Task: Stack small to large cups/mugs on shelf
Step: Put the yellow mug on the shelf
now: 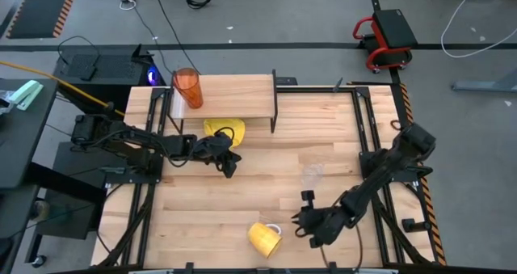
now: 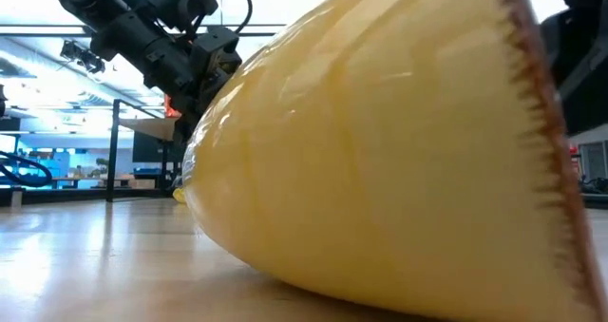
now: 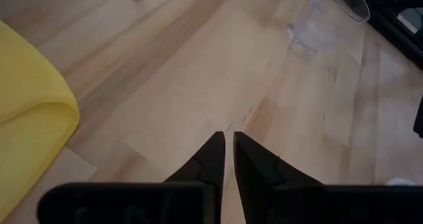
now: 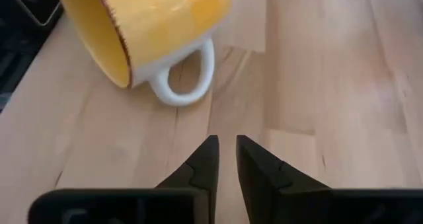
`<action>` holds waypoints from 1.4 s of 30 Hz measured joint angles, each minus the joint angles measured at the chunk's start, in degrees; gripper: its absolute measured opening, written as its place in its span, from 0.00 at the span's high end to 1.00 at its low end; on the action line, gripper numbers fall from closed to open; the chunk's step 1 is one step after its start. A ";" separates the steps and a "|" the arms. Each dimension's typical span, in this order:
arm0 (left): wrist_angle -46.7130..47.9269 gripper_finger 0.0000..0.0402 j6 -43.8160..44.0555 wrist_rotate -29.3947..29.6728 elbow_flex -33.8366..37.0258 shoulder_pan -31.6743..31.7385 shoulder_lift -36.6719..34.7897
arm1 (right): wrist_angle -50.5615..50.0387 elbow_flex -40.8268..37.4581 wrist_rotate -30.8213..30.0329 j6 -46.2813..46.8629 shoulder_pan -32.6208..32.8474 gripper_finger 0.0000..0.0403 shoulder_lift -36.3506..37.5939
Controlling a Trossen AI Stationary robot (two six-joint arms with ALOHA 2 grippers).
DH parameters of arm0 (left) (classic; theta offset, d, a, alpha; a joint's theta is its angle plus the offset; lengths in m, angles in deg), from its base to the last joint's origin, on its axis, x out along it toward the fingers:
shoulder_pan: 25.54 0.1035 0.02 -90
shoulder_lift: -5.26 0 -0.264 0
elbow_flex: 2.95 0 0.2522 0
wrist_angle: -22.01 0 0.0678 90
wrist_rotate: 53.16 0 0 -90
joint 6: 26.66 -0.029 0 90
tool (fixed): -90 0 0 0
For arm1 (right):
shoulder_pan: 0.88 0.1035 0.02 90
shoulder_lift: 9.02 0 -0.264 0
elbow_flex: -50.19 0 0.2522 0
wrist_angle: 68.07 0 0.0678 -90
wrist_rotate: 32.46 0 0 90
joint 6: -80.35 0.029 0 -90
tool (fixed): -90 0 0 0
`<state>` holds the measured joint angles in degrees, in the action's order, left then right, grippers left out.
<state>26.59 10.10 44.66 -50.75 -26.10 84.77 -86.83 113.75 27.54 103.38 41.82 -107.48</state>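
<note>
Orange tumbler stood on the shelf, upper centre; mug lay tipped at lower centre of the desk, clear cup centre-right. Left claw, by the yellow cloth, and right claw, beside the mug, each slightly parted, gripping nothing.

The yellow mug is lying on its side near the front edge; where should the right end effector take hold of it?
Probably the white handle. The yellow mug lies tipped over with the loop against the tabletop, facing the right end effector. One finger through the loop from that side looks easier than spanning the wide body.
</note>
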 joint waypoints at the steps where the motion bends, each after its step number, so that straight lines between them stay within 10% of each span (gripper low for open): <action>1: 0.00 0.90 -0.02 0.01 0.00 -0.02 0.00 | 0.01 0.67 -0.34 0.24 -0.10 0.84 -0.86; 20: 0.71 0.90 0.07 0.00 0.04 -0.53 0.00 | 8.59 3.52 -0.68 -0.97 0.90 0.65 -7.80; 42: 1.40 0.90 1.66 1.62 0.04 -7.48 0.00 | 13.56 5.95 -1.46 -7.99 0.61 0.65 -7.93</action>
<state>28.00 11.76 46.28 -50.71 -33.58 84.77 -73.27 119.69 26.08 95.39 42.43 -115.41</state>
